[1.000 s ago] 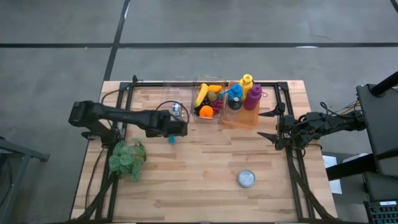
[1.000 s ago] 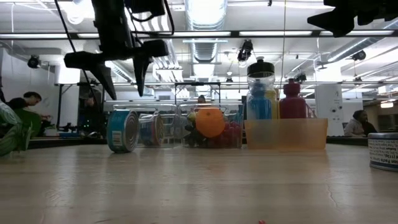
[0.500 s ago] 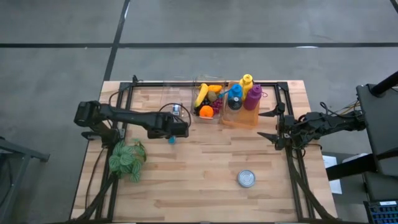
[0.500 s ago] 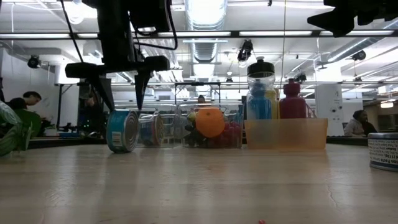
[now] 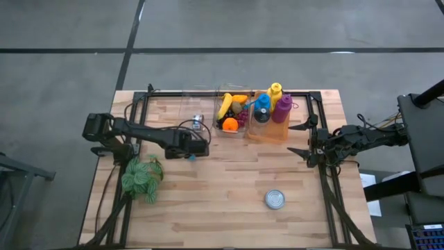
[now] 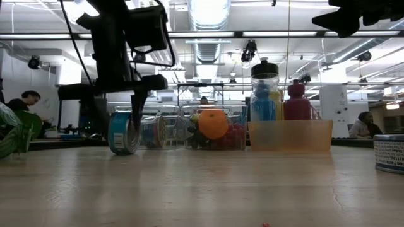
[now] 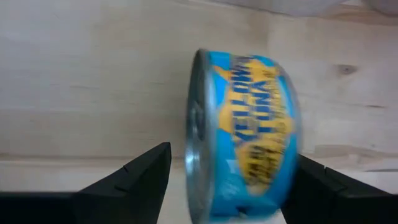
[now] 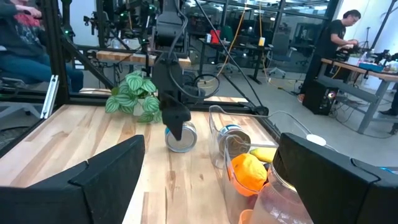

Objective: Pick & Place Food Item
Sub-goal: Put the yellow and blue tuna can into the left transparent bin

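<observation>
- High view: the left gripper (image 5: 191, 153) hangs over the tuna can (image 5: 191, 155), left of the tabletop's (image 5: 229, 201) centre, just short of the fruit bin (image 5: 231, 117). The right gripper (image 5: 300, 141) waits at the right edge, jaws wide.
- Low view: the left gripper (image 6: 116, 116) is down at the can (image 6: 124, 132), a finger on either side; the can stands on its rim on the wood.
- Left wrist view: the can (image 7: 244, 134) sits between the open fingers (image 7: 134, 172), apparently untouched.
- Right wrist view: the left gripper (image 8: 177, 127) sits on the can (image 8: 181, 137) beside the bin (image 8: 233, 162).
- Step in hand, by my reading: the grasp. Next comes closing squarely on the can's flat faces, then lifting.
</observation>
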